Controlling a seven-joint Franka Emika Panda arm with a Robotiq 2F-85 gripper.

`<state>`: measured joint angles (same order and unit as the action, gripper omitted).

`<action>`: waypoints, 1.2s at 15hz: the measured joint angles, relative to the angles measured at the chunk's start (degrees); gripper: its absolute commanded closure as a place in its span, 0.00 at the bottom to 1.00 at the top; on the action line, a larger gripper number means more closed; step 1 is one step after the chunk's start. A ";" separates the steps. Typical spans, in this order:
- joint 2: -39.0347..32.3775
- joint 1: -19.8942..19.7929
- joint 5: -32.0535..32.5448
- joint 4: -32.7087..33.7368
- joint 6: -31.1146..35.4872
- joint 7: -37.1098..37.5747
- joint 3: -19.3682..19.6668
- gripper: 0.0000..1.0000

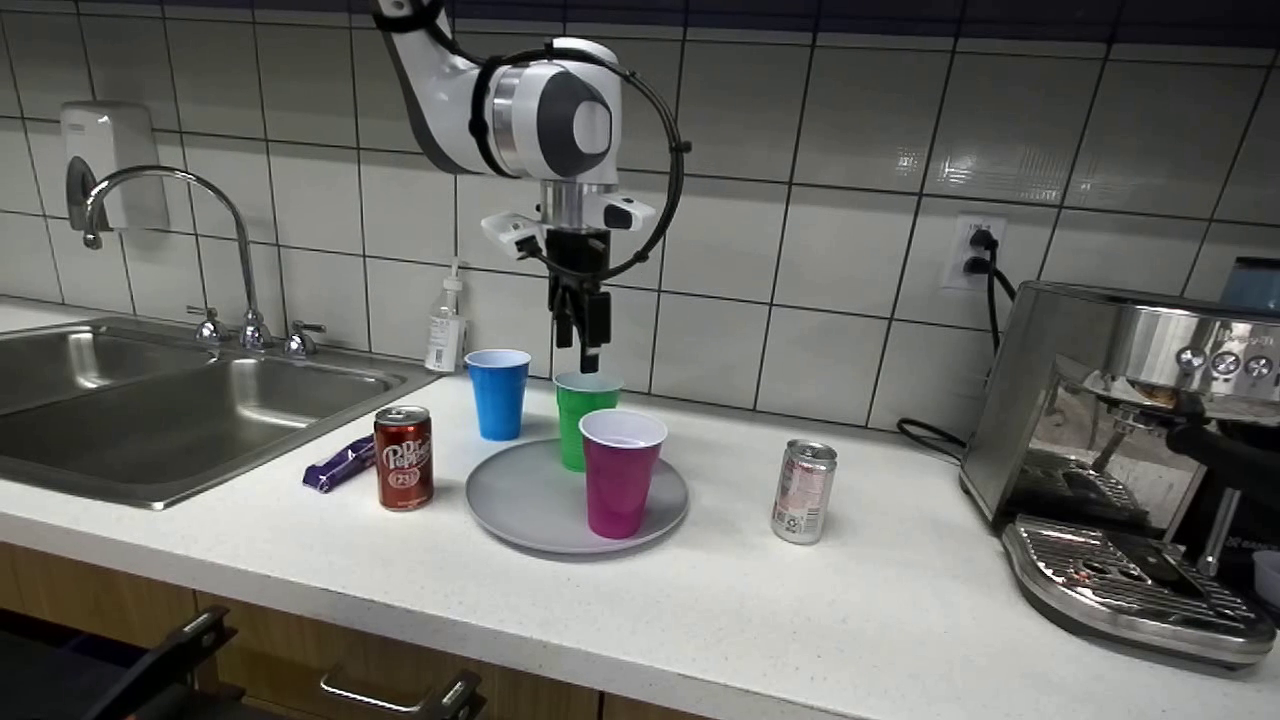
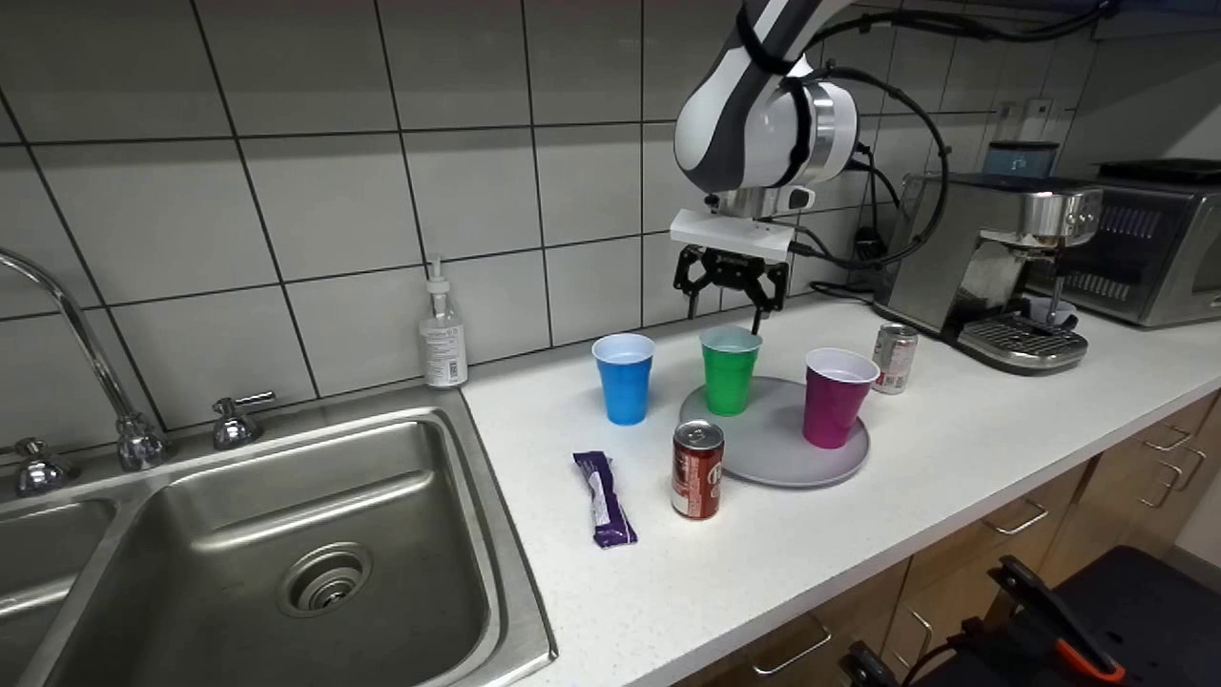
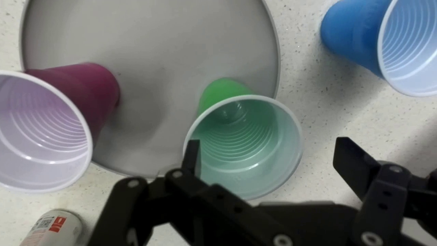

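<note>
Green plastic cup (image 2: pixel 730 380) is being supported near the back edge of the grey plate (image 2: pixel 773 458), presumably steadied by its flatness. Above, the gripper (image 2: pixel 725 322) is being held, jaws apart.

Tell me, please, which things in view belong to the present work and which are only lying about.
Probably part of the work:
green cup, nearest the open gripper
gray plate, under that cup
magenta cup, also on the plate
blue cup, less surely: off the plate

Probably just lying about:
Dr Pepper can
silver can
purple packet
</note>
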<state>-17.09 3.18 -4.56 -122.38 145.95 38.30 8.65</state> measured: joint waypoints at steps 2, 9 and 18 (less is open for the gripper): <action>0.00 0.43 -0.14 0.22 0.00 0.06 -0.61 0.00; -0.47 1.68 -1.33 2.34 -0.54 0.73 -3.18 0.00; -5.36 3.92 -1.78 6.61 -4.71 5.62 -4.41 0.00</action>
<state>-22.45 7.10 -6.35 -115.77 141.24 43.92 4.24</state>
